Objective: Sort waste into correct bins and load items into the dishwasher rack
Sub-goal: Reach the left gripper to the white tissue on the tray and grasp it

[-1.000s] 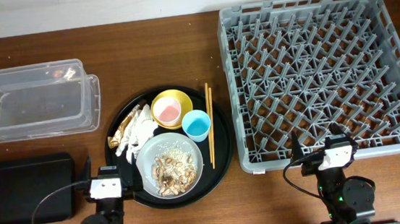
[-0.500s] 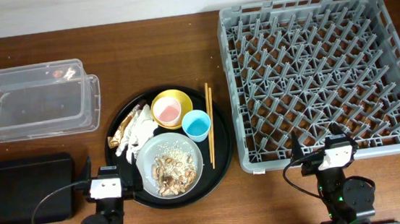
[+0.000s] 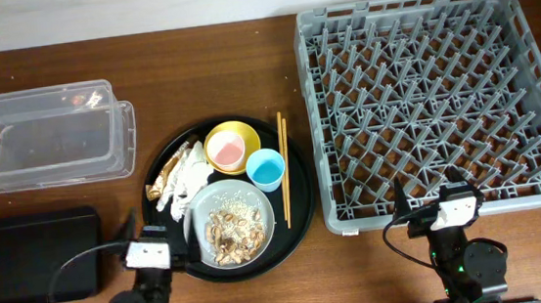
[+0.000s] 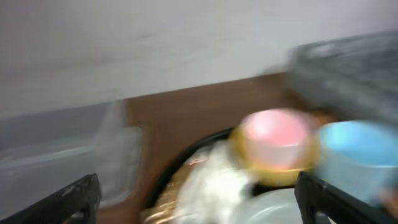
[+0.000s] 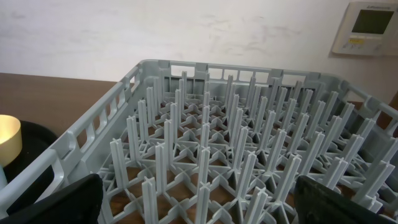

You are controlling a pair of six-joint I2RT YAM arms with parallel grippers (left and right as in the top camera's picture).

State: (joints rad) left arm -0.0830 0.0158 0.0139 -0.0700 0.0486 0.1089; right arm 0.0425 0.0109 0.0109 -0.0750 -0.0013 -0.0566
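Observation:
On the round black tray (image 3: 300,203) sit a yellow bowl (image 3: 218,133) holding a pink cup (image 3: 225,150), a light blue cup (image 3: 265,168), wooden chopsticks (image 3: 284,165), white napkins (image 3: 186,178), a brown-gold wrapper (image 3: 163,177) and a grey plate (image 3: 254,204) of food scraps (image 3: 230,231). The grey dishwasher rack (image 3: 433,98) stands to the right. My left gripper (image 3: 161,242) is open at the tray's front left edge; its blurred wrist view shows the napkins (image 4: 217,180), pink cup (image 4: 273,127) and blue cup (image 4: 357,152). My right gripper (image 3: 449,195) is open at the rack's front edge (image 5: 93,127).
A clear plastic box (image 3: 43,137) stands at the back left. A shallow black rectangular tray (image 3: 29,256) lies at the front left, beside my left arm.
My left gripper has turned and shifted slightly right toward the round tray; its wrist view is motion-blurred. The right arm has not moved.

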